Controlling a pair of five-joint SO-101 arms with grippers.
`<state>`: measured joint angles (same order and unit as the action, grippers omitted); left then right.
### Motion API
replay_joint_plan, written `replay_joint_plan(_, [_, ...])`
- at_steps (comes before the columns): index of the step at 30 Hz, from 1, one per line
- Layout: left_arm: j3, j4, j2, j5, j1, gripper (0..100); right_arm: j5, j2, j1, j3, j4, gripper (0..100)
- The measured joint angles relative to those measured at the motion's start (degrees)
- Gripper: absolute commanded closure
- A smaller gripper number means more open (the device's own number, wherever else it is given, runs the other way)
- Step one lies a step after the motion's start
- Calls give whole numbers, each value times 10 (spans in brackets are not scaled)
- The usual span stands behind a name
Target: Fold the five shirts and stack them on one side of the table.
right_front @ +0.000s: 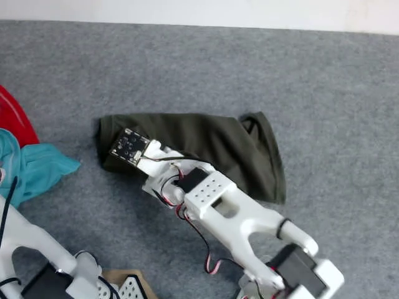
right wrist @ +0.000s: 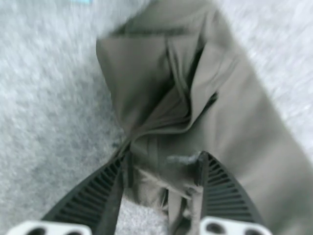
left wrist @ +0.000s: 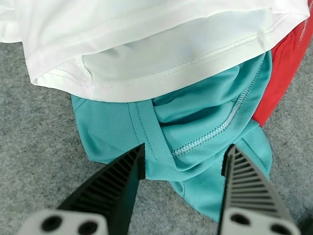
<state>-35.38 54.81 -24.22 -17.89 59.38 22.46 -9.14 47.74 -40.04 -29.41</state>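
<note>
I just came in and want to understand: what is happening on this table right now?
Two robot arms are working on shirts on a grey table. The right gripper is down at one end of the dark olive shirt, open around bunched cloth; that shirt lies roughly folded mid-table. The left gripper hangs open over a teal shirt, which lies partly under a white shirt and beside a red shirt.

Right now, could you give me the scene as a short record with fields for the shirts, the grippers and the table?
surface: grey table
centre shirt: olive shirt, bunched, not neatly folded
right gripper: open, fingers astride the olive shirt's fabric
pile: white shirt over teal shirt, red shirt beside
left gripper: open, above the teal shirt
</note>
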Motion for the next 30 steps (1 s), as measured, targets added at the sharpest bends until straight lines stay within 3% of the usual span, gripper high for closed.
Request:
replay_joint_plan(7, [0, 0, 0, 0, 0, 736, 0, 26, -10, 14, 0, 804])
replay_joint_plan(13, [0, 0, 0, 0, 0, 736, 0, 34, -26, 38, 0, 996])
replay_joint_plan(30, [0, 0, 0, 0, 0, 736, 0, 68, -131, 107, 6, 984])
